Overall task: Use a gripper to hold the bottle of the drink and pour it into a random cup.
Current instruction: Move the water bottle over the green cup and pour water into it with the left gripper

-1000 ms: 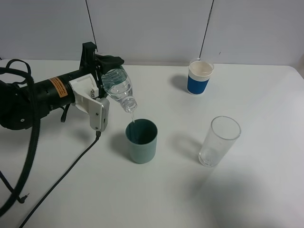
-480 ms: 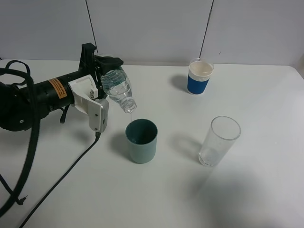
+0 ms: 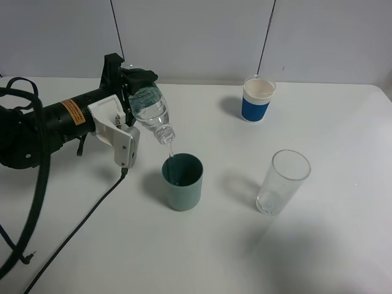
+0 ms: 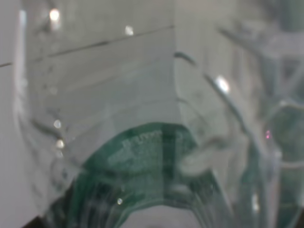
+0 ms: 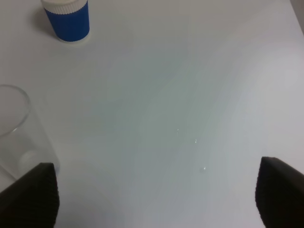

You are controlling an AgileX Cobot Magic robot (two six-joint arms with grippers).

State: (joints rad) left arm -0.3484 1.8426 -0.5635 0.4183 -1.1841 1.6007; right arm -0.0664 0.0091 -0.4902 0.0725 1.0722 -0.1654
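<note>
One tilted bottle (image 3: 150, 110) within left gripper (image 3: 135, 120).

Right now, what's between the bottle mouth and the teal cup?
A thin stream of liquid runs from the bottle into the cup; nothing else, exterior high view.

Nothing legible — the orange label (image 3: 72, 111) on the arm (image 3: 43, 127) carries print too small to read.

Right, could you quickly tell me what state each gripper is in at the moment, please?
Left gripper: closed on the bottle, tipped over the teal cup.
Right gripper: open, holding nothing.
</note>
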